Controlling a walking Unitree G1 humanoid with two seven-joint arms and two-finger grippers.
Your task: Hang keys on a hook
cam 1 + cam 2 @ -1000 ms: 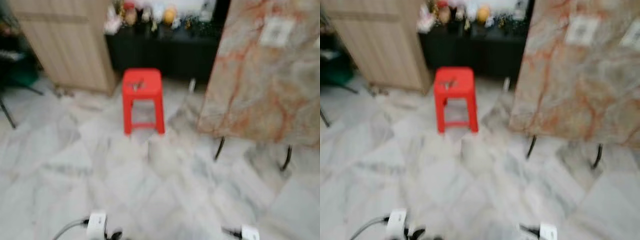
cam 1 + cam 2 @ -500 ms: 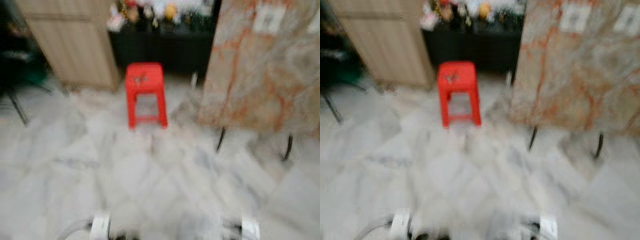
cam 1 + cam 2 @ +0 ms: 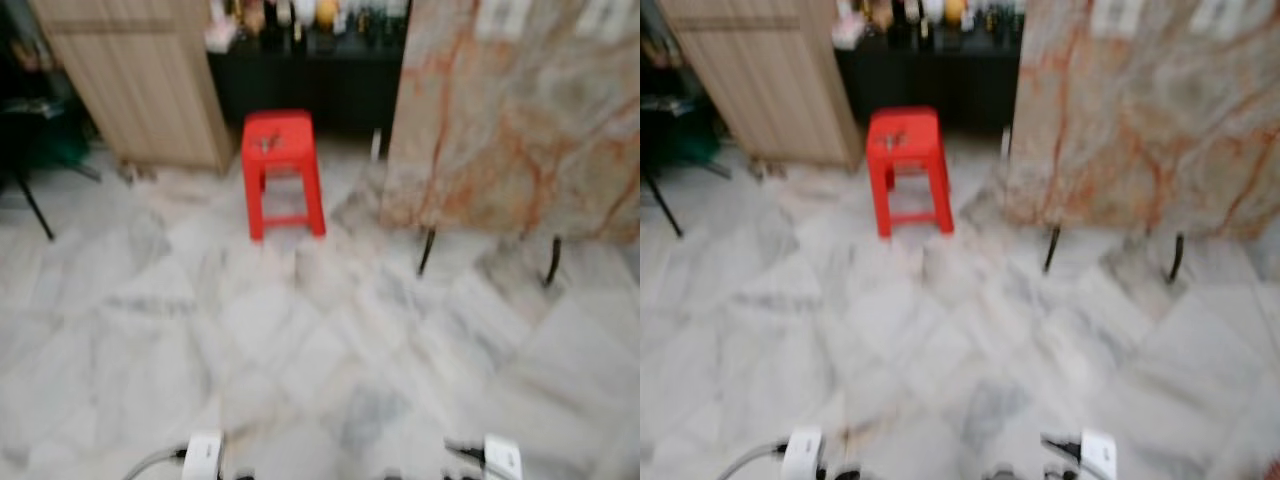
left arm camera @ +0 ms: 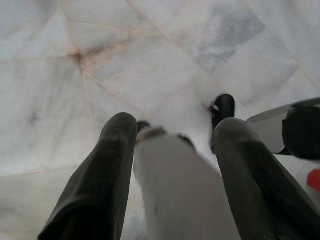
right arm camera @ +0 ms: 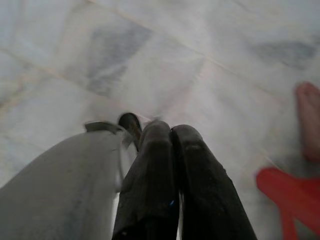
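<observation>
A small dark bunch, probably the keys [image 3: 268, 143], lies on the seat of a red plastic stool [image 3: 281, 170] standing on the marble floor ahead; the blur hides its detail. Both arms hang low by the picture's lower edge, the left wrist [image 3: 203, 455] and the right wrist [image 3: 500, 458] far from the stool. My left gripper [image 4: 175, 125] is open over bare floor, nothing between its fingers. My right gripper [image 5: 171, 130] is shut, its two fingers pressed together and holding nothing.
A wooden cabinet [image 3: 140, 80] stands back left, with a black shelf of ornaments [image 3: 300, 50] behind the stool. A marble-patterned slab on black legs [image 3: 510, 110] fills the right. A dark chair leg [image 3: 35, 210] is at far left. Something red [image 5: 295, 195] lies near my right gripper.
The whole picture has shifted as the camera moved: the stool sits a little higher in frame and more floor shows below. Both arms still hang low.
</observation>
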